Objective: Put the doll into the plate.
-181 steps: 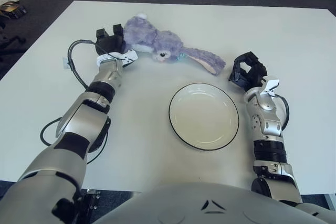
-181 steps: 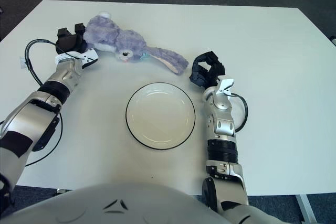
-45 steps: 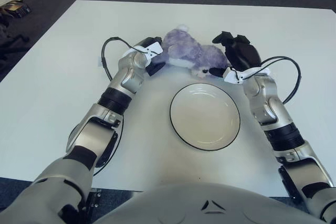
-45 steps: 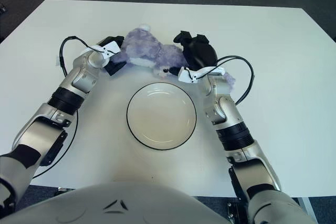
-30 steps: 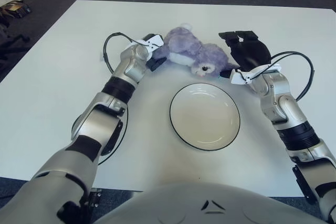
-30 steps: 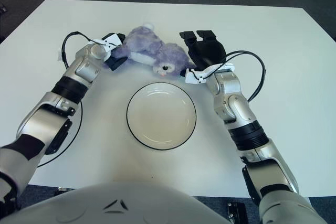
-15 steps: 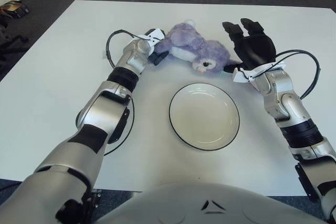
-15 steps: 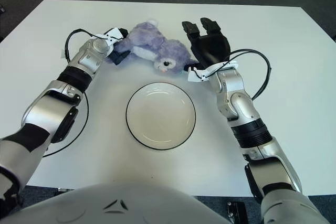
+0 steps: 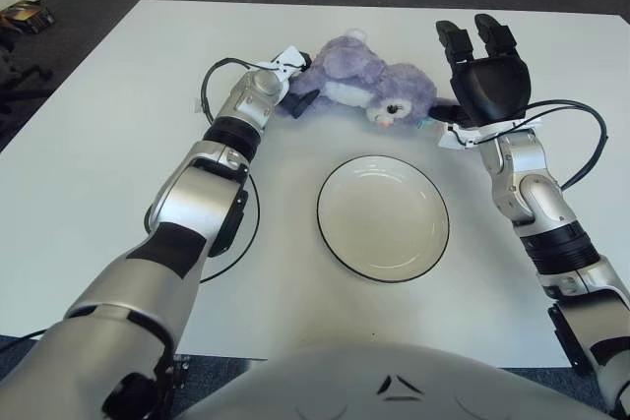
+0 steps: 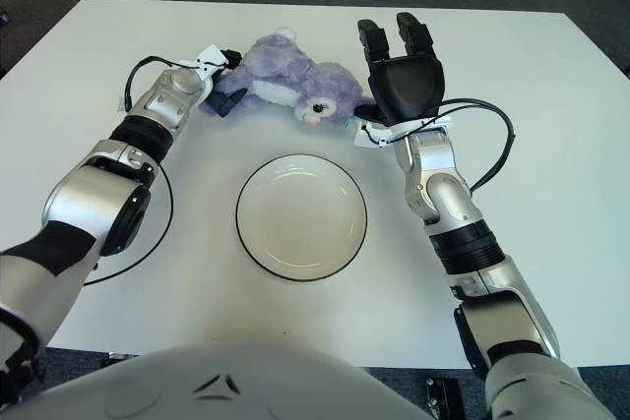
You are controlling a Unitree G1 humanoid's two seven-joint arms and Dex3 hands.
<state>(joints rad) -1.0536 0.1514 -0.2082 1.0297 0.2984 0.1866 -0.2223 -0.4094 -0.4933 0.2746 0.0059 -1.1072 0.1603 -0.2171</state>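
plate (image 9: 383, 218) w/o doll (image 9: 369, 85)

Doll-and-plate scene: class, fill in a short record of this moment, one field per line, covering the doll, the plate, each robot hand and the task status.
doll: purple plush doll lying on the table, beyond the plate
plate: white plate, dark rim, nothing in it
left hand: left hand pressed against the doll's left end
right hand: right hand at the doll's right end, back of the hand to the camera, fingers extended
task status: doll not yet in the plate
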